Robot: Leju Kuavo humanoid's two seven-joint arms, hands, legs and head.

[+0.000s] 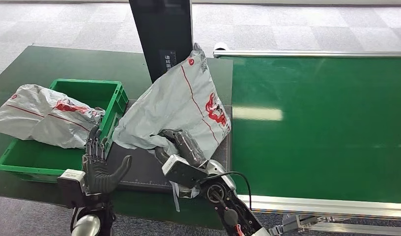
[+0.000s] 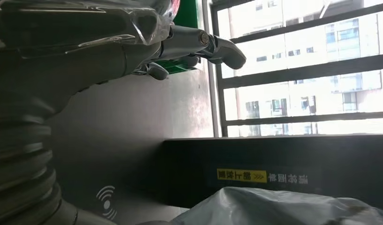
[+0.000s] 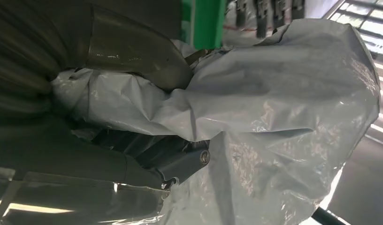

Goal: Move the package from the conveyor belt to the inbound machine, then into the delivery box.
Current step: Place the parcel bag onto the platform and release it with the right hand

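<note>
Right hand lifts the package above the scanner plate
Its fingers clench the grey plastic — left hand upright beside the green box, fingers spread, holding nothing.

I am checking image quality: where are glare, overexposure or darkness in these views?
Head view: a bright glare patch on the conveyor belt. Left wrist view: the windows are overexposed, while the left hand is in shade. Right wrist view: the package shines, and the right hand is dark.
</note>
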